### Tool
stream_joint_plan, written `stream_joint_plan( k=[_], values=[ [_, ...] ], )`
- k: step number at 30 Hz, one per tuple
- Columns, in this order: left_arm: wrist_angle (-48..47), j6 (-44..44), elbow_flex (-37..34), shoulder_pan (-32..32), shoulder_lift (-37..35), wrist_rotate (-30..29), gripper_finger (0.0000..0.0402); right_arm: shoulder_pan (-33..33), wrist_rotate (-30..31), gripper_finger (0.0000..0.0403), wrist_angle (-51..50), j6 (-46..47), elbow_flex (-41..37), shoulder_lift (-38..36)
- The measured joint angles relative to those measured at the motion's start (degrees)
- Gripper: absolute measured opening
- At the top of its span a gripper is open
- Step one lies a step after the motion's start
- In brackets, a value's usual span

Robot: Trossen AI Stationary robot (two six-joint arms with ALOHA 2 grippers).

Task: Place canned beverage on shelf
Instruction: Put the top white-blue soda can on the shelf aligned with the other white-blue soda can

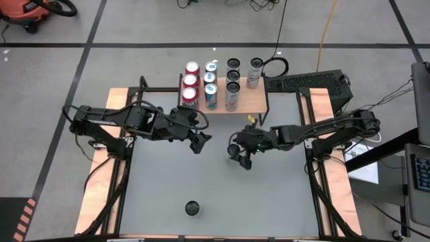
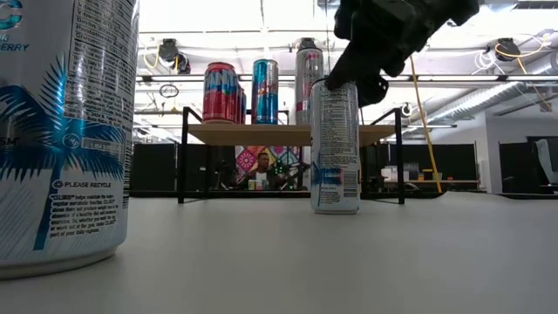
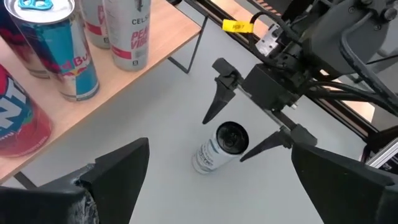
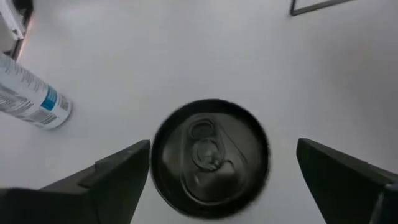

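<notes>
Glossy metal can (image 4: 210, 158) — matt table (image 1: 282, 195), wooden shelf (image 1: 252, 99).

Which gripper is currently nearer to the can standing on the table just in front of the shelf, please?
Right. The right gripper hangs directly over the can, its open fingers straddling the top. The left gripper waits off to the can's side, apart from it.

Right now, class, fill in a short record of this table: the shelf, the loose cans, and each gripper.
shelf: wooden-topped rack at the table's far edge, with upright cans in rows on top
target can: slim white can standing upright on the table in front of the shelf
right gripper: open, directly above the target can, fingers on either side of it, not gripping
left gripper: open, empty, hovering left of the target can
spare can: black-topped can standing alone near the table's front edge
</notes>
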Motion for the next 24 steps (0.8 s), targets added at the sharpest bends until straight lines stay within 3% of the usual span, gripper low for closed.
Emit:
stream_joint_plan(
  k=[10,20,24],
  values=[
    [0.0,0.0,0.0,0.0,0.0,-0.1,0.0393,0.0,-0.2,0.0318,2.5,-2.1,0.0,2.3],
    [0.0,0.0,0.0,0.0,0.5,-0.4,0.0393,0.0,-0.5,0.0203,2.8,-2.3,0.0,2.2],
    [0.2,-1.4,0.0,0.0,1.3,-0.2,0.0393,0.0,-1.8,0.0196,2.1,-2.2,0.3,1.7]
  ],
)
